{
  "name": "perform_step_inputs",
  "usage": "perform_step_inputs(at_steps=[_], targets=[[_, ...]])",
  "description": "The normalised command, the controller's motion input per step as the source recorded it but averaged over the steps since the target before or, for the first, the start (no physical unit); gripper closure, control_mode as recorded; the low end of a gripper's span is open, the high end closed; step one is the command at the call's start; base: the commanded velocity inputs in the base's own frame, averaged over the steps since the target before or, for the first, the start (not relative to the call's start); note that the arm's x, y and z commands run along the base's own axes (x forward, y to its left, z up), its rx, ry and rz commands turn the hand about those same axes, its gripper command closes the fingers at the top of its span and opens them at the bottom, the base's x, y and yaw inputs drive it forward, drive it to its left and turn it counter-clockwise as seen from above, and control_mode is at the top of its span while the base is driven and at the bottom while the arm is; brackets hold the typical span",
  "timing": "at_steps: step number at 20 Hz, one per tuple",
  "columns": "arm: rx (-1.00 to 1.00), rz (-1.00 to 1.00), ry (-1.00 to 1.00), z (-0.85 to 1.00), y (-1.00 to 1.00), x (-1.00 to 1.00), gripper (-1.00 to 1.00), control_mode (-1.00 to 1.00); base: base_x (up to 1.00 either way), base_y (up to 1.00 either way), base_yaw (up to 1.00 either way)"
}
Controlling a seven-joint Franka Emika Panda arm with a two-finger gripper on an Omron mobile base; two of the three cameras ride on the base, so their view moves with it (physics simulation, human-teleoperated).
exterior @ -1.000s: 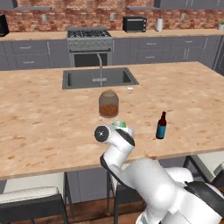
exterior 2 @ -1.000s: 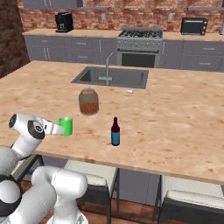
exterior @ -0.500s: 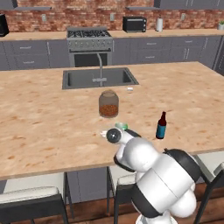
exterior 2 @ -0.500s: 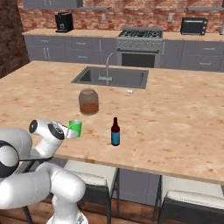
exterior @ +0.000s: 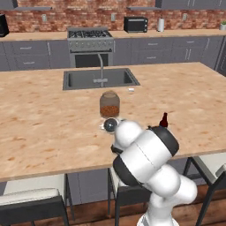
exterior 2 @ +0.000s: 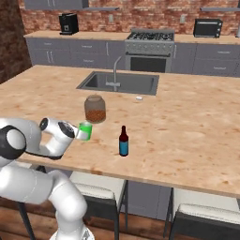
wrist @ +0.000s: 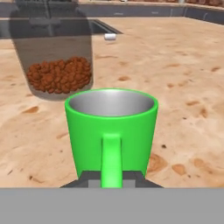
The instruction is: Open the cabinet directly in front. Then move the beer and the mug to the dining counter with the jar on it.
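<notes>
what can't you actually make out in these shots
- Mug base: in the right base view the gripper covers part of it, so whether it rests on the dining counter is unclear.
- Beer: in the left base view the arm hides all but its neck.
- Fingertips: in the hand view the mug handle covers them.
- Small white item by the sink: too small to identify.
</notes>
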Motion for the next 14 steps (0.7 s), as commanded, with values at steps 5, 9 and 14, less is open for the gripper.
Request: perform_step_inputs(at_steps=[5,9,14], targets=[[-0.01,0.0,-0.01,-0.04,0.0,0.03,-1.0,-1.0,0.0,0.0,0.0],[0.0,0.0,0.0,0.0,0.0,0.0,-1.0,-1.0,0.0,0.0,0.0],[0.0,-0.01,0.0,0.0,0.0,0.04,-1.0,-1.0,0.0,0.0,0.0]])
